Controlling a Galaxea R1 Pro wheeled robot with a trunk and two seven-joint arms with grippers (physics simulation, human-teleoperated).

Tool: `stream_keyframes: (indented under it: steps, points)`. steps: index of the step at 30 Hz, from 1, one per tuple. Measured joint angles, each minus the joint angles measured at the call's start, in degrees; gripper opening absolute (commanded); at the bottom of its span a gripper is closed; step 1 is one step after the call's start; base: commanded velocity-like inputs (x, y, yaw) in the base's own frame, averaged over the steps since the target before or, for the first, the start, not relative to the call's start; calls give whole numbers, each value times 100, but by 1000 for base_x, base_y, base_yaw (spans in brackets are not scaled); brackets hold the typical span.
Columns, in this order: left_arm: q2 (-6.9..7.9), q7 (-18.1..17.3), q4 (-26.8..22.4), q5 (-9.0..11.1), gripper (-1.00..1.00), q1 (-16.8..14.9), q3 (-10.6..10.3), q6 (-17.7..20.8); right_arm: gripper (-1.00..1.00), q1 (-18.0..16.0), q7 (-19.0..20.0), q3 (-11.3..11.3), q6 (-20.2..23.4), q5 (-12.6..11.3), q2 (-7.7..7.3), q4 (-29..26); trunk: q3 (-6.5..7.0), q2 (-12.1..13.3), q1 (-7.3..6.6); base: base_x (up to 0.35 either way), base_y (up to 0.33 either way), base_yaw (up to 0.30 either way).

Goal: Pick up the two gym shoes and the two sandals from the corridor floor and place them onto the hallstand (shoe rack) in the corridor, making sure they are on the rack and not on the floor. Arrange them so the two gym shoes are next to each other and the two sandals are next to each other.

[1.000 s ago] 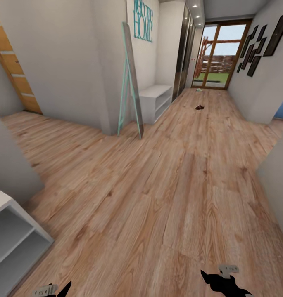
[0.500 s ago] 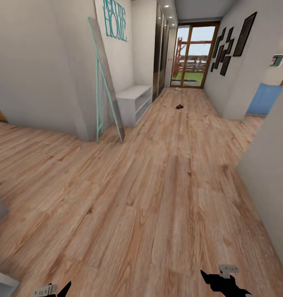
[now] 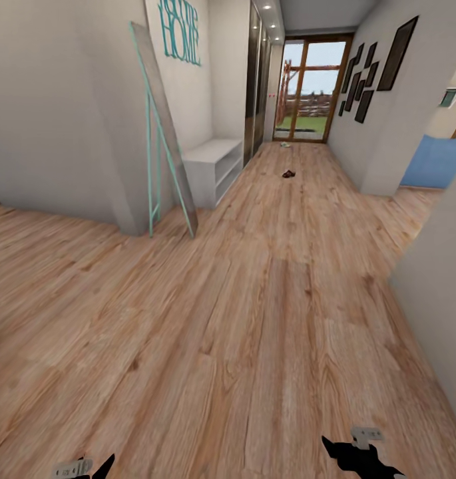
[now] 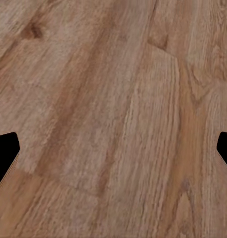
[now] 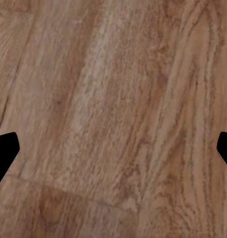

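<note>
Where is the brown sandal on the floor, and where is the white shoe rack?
brown sandal [image 3: 288,174], head view, middle of the dark shape on the floor.
white shoe rack [image 3: 211,150], head view, its bench top.

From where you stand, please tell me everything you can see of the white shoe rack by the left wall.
The hallstand is a pale grey-white unit far down the corridor, set against the left wall just beyond a leaning teal-framed mirror. It has a flat bench top and two low open shelves beneath, facing the corridor. It stands on the wood plank floor. From this distance nothing can be made out on its top or shelves.
</note>
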Motion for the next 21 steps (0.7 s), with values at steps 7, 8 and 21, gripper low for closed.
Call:
stream_keyframes:
  steps: [7, 8, 21]
  points:
    - [-5, 0, 0, -8, 100, 0, -1, 0, 100, 0, -1, 0, 1, -2, 10, -2, 0, 0, 0, 340, 0, 0]
    - [-4, 0, 0, -8, 100, 0, -1, 0, 100, 0, -1, 0, 1, -2, 12, -2, 0, 0, 0, 340, 0, 0]
    - [-9, -1, 2, -3, 100, -1, -2, 0, 100, 1, -1, -4, 1, -3, 9, 3, 0, 0, 0, 340, 0, -72]
